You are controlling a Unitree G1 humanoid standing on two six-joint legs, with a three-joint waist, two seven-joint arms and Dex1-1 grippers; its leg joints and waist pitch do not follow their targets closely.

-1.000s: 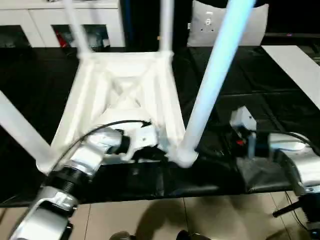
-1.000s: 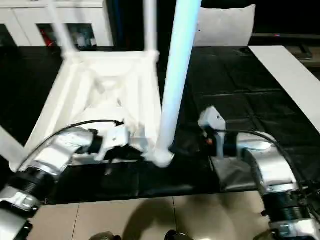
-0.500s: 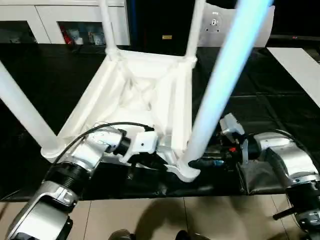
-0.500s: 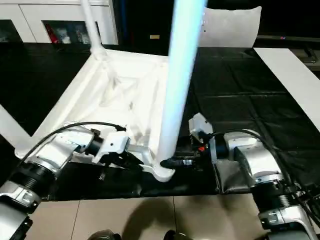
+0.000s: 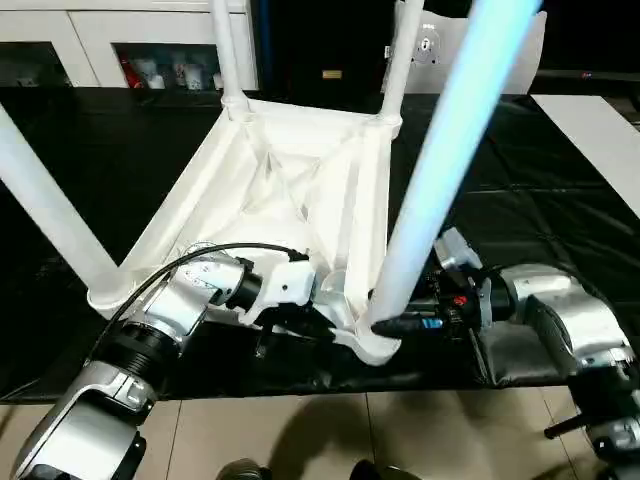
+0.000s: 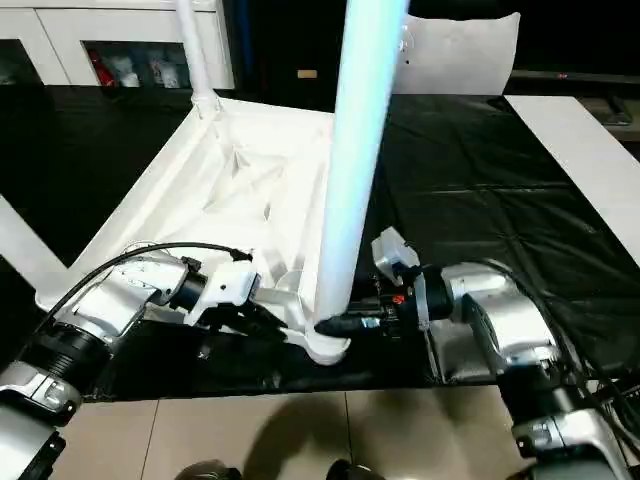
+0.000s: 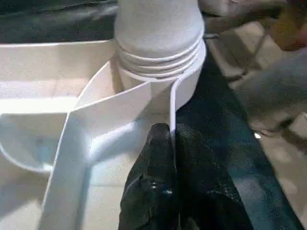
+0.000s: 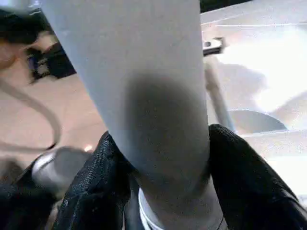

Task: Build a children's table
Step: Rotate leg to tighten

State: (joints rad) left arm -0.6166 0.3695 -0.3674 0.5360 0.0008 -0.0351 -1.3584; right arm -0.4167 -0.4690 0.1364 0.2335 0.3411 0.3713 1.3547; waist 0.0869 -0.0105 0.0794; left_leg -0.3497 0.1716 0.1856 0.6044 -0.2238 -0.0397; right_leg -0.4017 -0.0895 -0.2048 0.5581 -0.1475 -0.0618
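The children's table [image 5: 290,190] lies upside down on a black mat, ribbed underside up. Four white legs stand in its corner sockets. The near-right leg [image 5: 440,160] rises from the near-right socket [image 5: 375,345]. My left gripper [image 5: 298,325] is shut on the thin rim wall of the table top just beside that socket, and the pinch is plain in the left wrist view [image 7: 171,136]. My right gripper [image 6: 340,322] reaches in from the right, its black fingers [image 8: 96,167] pressing both sides of the leg's base just above the socket.
A white cabinet with glass doors [image 5: 100,40] stands at the back left. A flat white board [image 5: 595,130] lies on the mat at the right. The mat's front edge meets the tiled floor [image 5: 300,430] close to me.
My right gripper has moved left to the near-right leg and closed around its base. The left gripper has kept its hold on the rim. The table has shifted.
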